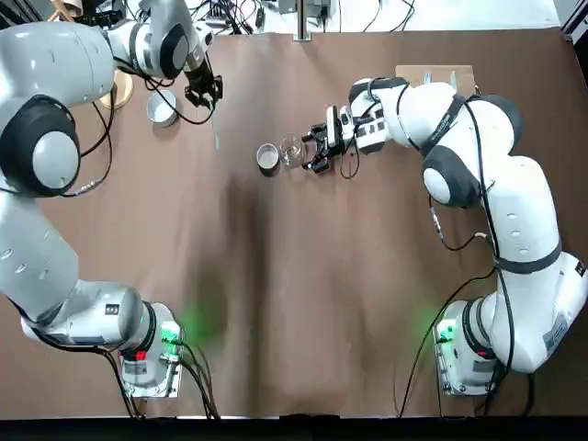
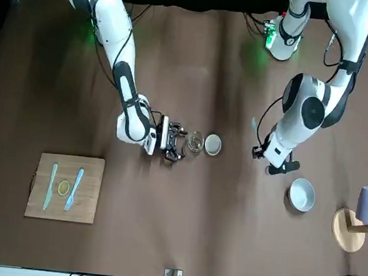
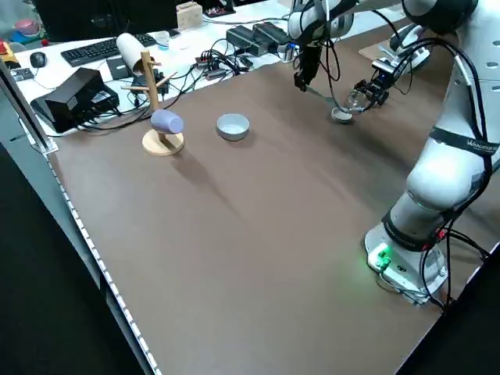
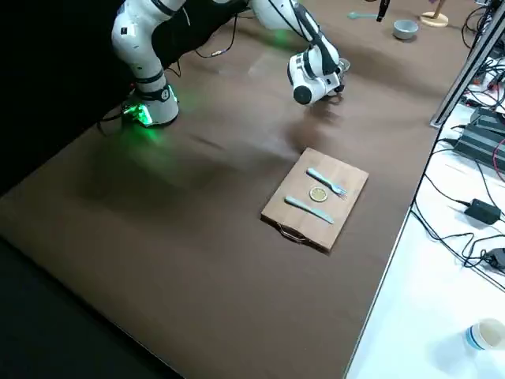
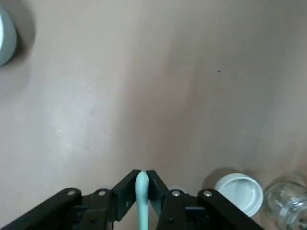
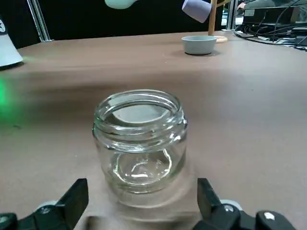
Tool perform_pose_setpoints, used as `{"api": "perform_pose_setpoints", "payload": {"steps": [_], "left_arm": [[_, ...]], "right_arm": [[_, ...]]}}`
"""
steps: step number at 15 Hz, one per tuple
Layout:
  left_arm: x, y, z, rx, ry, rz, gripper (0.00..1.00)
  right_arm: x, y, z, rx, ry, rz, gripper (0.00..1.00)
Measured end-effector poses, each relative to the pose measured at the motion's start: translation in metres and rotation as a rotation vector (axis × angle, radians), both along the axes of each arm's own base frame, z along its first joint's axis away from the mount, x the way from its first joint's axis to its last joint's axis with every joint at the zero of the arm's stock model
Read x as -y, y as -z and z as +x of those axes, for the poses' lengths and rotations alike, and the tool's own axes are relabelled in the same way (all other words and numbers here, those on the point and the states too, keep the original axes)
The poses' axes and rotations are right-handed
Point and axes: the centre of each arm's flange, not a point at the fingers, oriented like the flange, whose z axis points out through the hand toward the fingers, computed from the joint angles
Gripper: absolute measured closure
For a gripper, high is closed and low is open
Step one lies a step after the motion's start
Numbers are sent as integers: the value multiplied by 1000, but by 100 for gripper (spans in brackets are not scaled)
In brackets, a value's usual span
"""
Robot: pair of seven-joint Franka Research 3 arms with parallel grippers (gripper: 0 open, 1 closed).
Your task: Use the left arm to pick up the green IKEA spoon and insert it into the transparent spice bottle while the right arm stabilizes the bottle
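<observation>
"Spoon (image 5: 142, 203): where is it hanging?"

"Left gripper (image 5: 142, 176) fingers are pinching it above the tabletop (image 1: 276, 303), left of the opaque cup (image 1: 267, 158)."

"And the right gripper (image 1: 309, 152)?"

"It's open at the clear glass jar (image 6: 140, 148), its fingers spread apart, gripping nothing. The jar is standing upright on the tabletop, just beside the cup, between cup and right gripper."

green glow by both arm bases, pale glare patches on tabletop, soft shadows, bkgd dim/black, L wrist view blurry w/ sheen
</observation>
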Motion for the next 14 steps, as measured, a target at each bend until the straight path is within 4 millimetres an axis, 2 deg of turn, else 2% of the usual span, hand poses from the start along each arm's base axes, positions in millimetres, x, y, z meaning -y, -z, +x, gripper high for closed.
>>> {"api": "perform_pose_setpoints", "payload": {"steps": [3, 6, 14], "left_arm": [[21, -4, 3, 9, -7, -11, 85], [32, -4, 0, 7, -14, -13, 85], [36, -14, 7, -10, -26, -13, 85]], "right_arm": [[-7, 0, -4, -5, -6, 10, 0], [-12, 1, -8, -12, -11, 17, 0], [-23, 8, -12, -28, 12, 43, 0]]}}
